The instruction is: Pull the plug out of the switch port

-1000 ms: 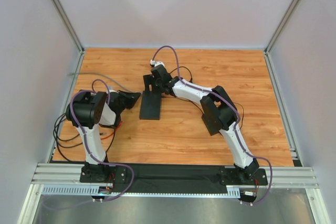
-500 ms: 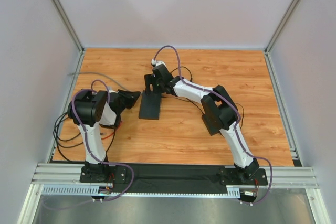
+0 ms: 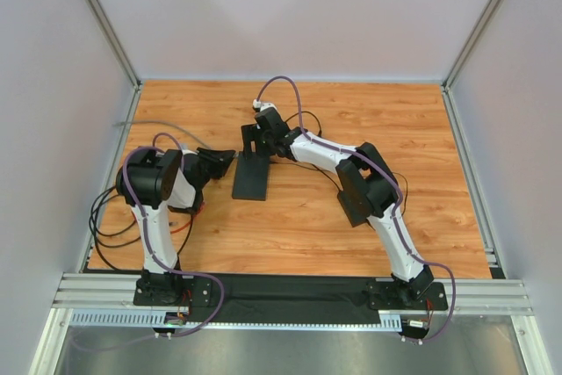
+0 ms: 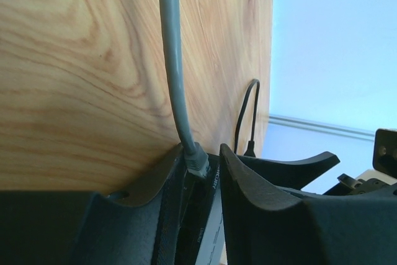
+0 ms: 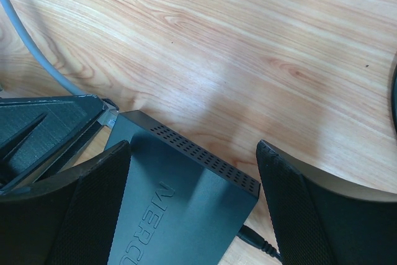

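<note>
On the wood table (image 3: 307, 226), left hand (image 4: 201, 153) gapes around the plug (image 4: 196, 167); right hand (image 5: 192, 146) clamps the switch (image 5: 186, 206)

Matte-black switch (image 5: 186, 209), grey cable (image 4: 173, 60), orange-brown wood-grain table (image 3: 351, 120)

We see a bench of orange-brown wood-grain board (image 3: 299, 226), closed in at the back and both sides by plain pale lilac-grey wall panels (image 3: 299, 15). Slanting silver aluminium posts (image 3: 101, 19) mark the two far corners. Along the near edge runs a ribbed silver aluminium rail (image 3: 88, 292) carrying a flat black plate (image 3: 290, 287), with a brushed grey metal sheet (image 3: 290, 353) below it. The light is soft and even, leaving a pale sheen on the wood.
</note>
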`<state>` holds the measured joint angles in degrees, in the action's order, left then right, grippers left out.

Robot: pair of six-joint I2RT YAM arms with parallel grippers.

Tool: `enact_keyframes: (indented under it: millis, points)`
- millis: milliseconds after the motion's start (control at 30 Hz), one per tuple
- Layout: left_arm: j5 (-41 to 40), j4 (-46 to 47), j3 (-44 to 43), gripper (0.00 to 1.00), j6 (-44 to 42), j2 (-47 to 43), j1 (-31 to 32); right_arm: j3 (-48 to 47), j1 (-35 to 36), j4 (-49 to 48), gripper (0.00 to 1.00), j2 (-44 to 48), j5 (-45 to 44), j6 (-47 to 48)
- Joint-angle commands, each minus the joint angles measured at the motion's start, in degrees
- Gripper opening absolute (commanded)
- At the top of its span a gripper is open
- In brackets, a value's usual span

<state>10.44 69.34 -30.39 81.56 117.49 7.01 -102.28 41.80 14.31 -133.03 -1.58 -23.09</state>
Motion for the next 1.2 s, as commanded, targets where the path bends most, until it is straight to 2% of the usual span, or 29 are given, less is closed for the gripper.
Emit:
enact_keyframes:
  millis: [0, 200, 467, 667, 933, 1133, 1167]
  points:
    - [0.6, -2.1, -0.8, 0.36, -0.4, 2.0, 0.4, 0.6, -0.1, 6.5, 0.83, -1.4, -0.7, 2.4]
    - [2.6, -4.7, -1.3, 0.34, -0.4, 2.4, 1.0, 0.4, -0.1, 6.4, 0.82, -1.4, -0.8, 2.6]
    - [2.6, -3.9, -1.0, 0.3, -0.3, 2.7, 1.8, 0.1, -0.1, 6.6, 0.83, -1.7, -0.7, 2.6]
    - [3.1, -2.9, -0.5, 0.35, -0.6, 2.8, 2.0, -0.2, -0.1, 6.6, 0.82, -1.8, -0.6, 2.6]
    - [3.4, -2.0, 0.6, 0.35, -1.1, 3.3, 2.7, -0.6, 0.0, 6.9, 0.82, -2.1, -0.6, 2.7]
    - [3.2, 1.7, 1.0, 0.27, 0.4, 5.0, 2.8, -0.7, 0.0, 7.3, 0.82, -2.0, -1.0, 2.8]
    - [3.0, 2.0, 1.1, 0.23, 0.3, 5.0, 2.8, -0.7, -0.1, 7.4, 0.82, -1.9, -1.3, 2.8]
